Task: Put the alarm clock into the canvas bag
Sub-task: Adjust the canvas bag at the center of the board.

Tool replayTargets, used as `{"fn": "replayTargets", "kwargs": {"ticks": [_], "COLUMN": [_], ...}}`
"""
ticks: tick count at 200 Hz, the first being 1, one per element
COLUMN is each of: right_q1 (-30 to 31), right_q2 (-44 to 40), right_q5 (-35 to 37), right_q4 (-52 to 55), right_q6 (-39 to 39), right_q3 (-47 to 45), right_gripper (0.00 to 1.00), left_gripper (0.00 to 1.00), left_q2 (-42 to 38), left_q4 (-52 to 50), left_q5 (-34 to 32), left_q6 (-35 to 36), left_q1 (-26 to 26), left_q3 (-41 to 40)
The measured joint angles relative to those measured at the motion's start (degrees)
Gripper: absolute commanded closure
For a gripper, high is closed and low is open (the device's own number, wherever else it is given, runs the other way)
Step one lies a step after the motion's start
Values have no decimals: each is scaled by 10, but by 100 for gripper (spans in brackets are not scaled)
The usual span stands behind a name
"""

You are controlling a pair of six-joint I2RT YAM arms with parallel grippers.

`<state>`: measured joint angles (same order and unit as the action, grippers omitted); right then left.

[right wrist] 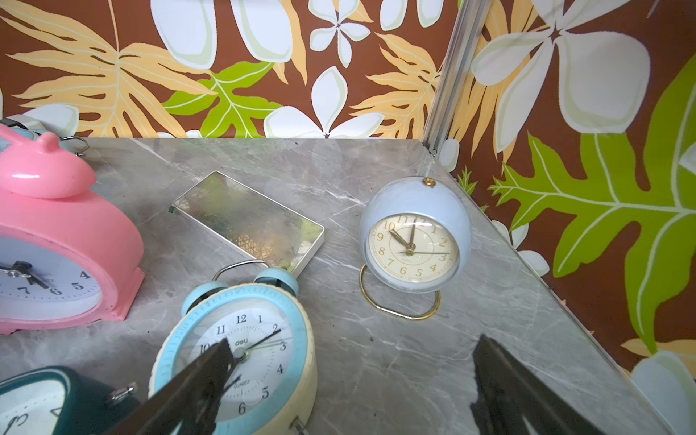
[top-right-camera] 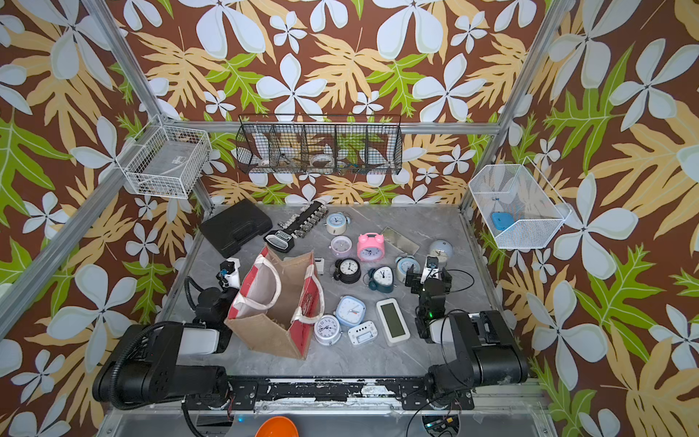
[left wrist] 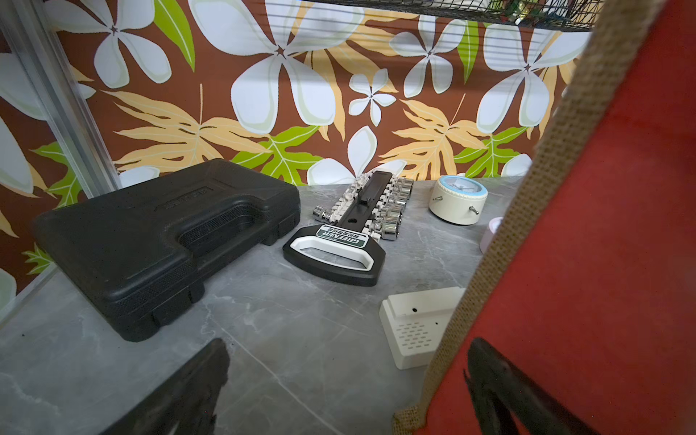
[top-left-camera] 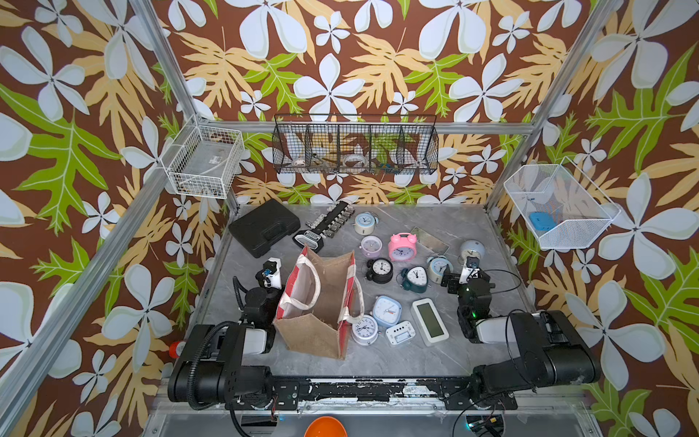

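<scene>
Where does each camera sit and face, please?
Top views: high at the front, looking down on the grey marbled table; both arms show.
Left wrist: faces the back wall past the black plastic case, tan burlap canvas bag alongside; left gripper open.
Right wrist: faces the back right corner over the pale blue ball clock; right gripper open.
Shared: the pink twin-bell clock, right wrist and both top views.

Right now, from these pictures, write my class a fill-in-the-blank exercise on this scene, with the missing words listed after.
The canvas bag has white handles and ____ side panels.
The pink alarm clock rests on the ____, not in the bag.
Both the left gripper and the right gripper are ____ and hold nothing.
The black case lies on the robot's ____ side of the bag.
Missing words: red; table; open; left.
</scene>
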<state>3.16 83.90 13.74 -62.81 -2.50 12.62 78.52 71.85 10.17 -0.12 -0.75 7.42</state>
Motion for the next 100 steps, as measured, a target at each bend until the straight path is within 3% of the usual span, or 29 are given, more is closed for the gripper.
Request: {"fn": "replayTargets", "kwargs": {"ticks": [100], "right_q1": [0], "right_q2": [0], "right_q5": [0], "right_q4": [0], "right_q6": [0], "right_q3": [0], "right_gripper": [0], "left_gripper": [0], "left_q2": [0], "left_q4": [4], "left_q5": [0], "left_q6": [0], "left_q1": [0], "left_q3": [-3]}}
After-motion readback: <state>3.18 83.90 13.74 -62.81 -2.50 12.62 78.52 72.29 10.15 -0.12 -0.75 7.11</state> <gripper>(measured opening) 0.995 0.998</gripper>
